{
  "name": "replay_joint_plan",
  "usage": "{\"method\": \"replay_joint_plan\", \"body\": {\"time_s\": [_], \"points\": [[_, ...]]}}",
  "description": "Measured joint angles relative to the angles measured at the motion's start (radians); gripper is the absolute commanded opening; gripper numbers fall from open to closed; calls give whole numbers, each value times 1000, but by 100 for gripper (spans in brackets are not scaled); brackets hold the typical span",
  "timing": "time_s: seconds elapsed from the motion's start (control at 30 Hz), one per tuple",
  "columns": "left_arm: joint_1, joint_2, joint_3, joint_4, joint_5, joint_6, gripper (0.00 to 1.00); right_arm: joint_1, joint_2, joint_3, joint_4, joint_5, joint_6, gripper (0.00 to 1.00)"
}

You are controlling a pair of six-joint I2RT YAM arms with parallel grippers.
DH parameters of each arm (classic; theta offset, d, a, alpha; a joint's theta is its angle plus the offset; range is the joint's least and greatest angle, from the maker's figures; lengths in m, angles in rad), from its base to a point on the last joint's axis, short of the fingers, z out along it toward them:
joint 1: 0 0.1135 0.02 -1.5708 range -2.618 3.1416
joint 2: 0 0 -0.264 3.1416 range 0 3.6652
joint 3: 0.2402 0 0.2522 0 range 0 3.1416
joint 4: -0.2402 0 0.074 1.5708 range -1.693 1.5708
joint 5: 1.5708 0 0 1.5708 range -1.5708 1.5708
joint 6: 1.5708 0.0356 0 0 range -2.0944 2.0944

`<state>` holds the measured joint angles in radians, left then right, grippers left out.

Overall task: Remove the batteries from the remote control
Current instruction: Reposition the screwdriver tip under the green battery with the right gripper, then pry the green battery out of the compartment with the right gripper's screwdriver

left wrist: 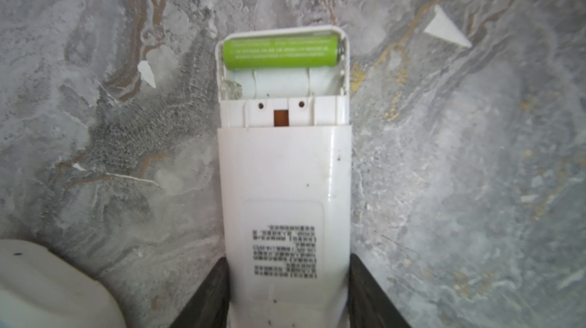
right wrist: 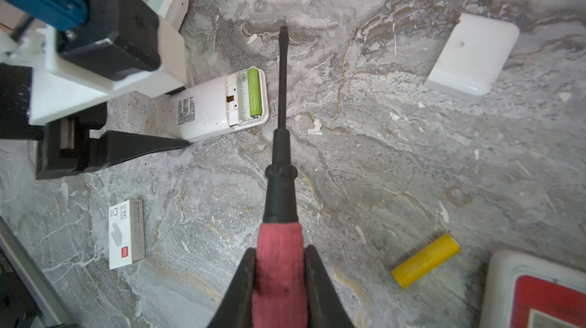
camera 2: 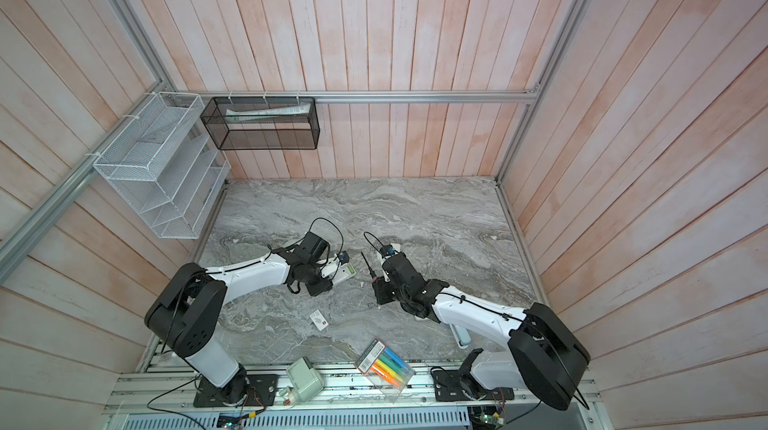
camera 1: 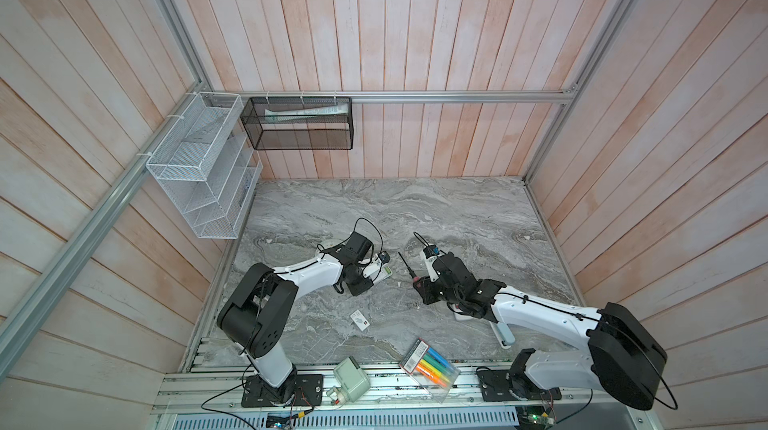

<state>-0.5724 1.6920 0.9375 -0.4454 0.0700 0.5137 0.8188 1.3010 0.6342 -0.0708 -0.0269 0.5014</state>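
On the marble tabletop (left wrist: 95,120), near its middle: remote control (left wrist: 285,183), white, lying back-up, battery compartment uncovered.

- Left pincer (left wrist: 287,282): clamped across the remote's label end, jaws pressed to both long sides.
- Item one: green battery (left wrist: 280,52), seated crosswise in the slot at the remote's far end. The slot beside it stands empty.
- Item two: yellow battery (right wrist: 425,261), loose on the tabletop, well apart from the remote.
- Right pincer (right wrist: 280,266): closed on the red handle of a screwdriver (right wrist: 281,152), whose blade passes just beside the open compartment without touching it.
- Handling, judged: batteries light, rigid, smooth-skinned and prone to roll. The seated one is probably held by spring pressure, so it is best levered up at its exposed end, then gripped across the middle.
- White cover (right wrist: 472,55): lies apart, likely the compartment's lid.
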Motion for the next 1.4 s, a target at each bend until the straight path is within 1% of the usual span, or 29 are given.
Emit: {"method": "replay_joint_plan", "body": {"time_s": [0.2, 0.43, 0.7, 1.03, 1.4], "points": [[-8, 0, 1, -1, -12, -23, 47, 8, 3, 0, -50, -86, 0, 0], [-18, 2, 5, -6, -25, -55, 47, 28, 35, 3, -53, -142, 21, 0], [-37, 15, 27, -34, -53, -108, 45, 28, 94, 45, -48, -159, 39, 0], [-46, 30, 50, -63, -62, -162, 45, 28, 176, 86, -31, -169, 58, 0], [-63, 41, 66, -81, -78, -241, 43, 28, 224, 171, -97, -146, 114, 0]]}}
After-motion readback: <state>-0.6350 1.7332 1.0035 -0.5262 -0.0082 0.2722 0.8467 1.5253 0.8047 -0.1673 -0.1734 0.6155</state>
